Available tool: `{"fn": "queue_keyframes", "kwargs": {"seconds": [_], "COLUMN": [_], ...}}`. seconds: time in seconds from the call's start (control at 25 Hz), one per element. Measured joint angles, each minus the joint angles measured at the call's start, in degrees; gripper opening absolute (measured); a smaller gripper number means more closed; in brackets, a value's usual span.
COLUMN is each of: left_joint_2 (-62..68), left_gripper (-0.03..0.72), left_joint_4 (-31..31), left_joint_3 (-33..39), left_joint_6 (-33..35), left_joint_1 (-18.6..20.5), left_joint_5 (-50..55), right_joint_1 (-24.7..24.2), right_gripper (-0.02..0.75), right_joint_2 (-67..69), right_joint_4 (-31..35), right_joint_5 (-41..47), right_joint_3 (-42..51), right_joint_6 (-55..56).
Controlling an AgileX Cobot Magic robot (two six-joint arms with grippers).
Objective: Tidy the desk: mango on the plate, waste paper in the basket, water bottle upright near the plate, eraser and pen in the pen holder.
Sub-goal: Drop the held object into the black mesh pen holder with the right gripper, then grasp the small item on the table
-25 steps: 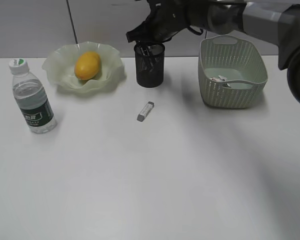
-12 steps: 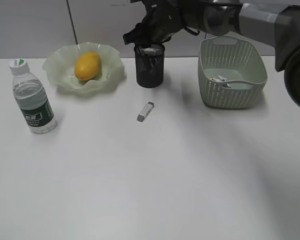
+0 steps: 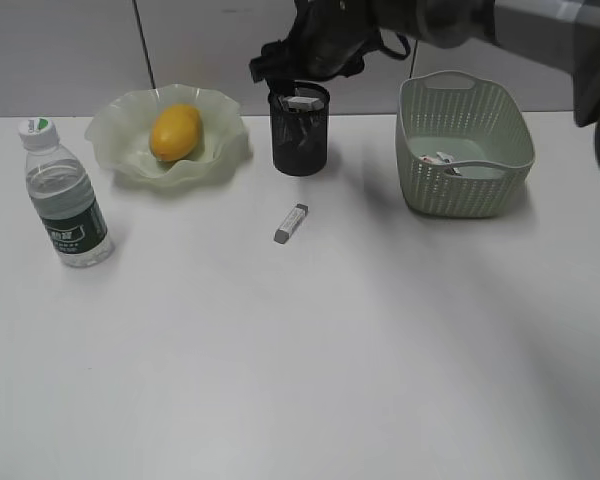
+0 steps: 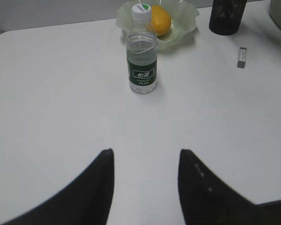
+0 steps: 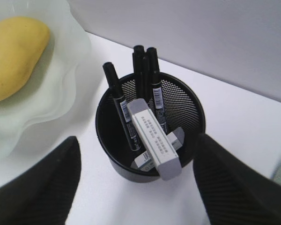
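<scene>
Exterior view: the right gripper (image 3: pixel 298 72) is hovering just above the pen holder (image 3: pixel 300 135), an eraser (image 3: pixel 300 101) showing at its rim. A second eraser (image 3: pixel 290 222) is lying on the desk (image 3: pixel 310 350), in front of the holder, long axis running diagonally; the right arm is judged nearer it.

Left wrist view: the left gripper (image 4: pixel 145 180) is standing half spread, holding nothing, well apart from the bottle (image 4: pixel 142 55).

Right wrist view: the right fingers (image 5: pixel 33 187) are standing wide, straddling the holder, with eraser and pens (image 5: pixel 147 79) resting inside.
</scene>
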Motion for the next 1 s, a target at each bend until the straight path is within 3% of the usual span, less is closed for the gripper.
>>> {"fn": "queue_keyframes", "kwargs": {"seconds": [0.16,0.64,1.0], "left_joint_2": [0.0,4.53,16.05], "left_gripper": [0.345,0.344,0.344], "left_joint_4": [-0.05,-0.1,-0.21], "left_joint_3": [0.0,0.0,-5.41], "left_joint_6": [0.0,0.0,0.0], "left_joint_1": [0.0,0.0,0.0], "left_joint_5": [0.0,0.14,0.67], "right_joint_1": [0.51,1.2,-1.07], "right_gripper": [0.617,0.573,0.571], "right_joint_2": [-3.79,-18.02,-26.5], "right_joint_4": [-0.05,4.93,7.78], "right_joint_5": [4.22,33.54,34.58], "right_joint_3": [0.0,0.0,1.57], "right_joint_6": [-3.36,-18.27,-20.39]}}
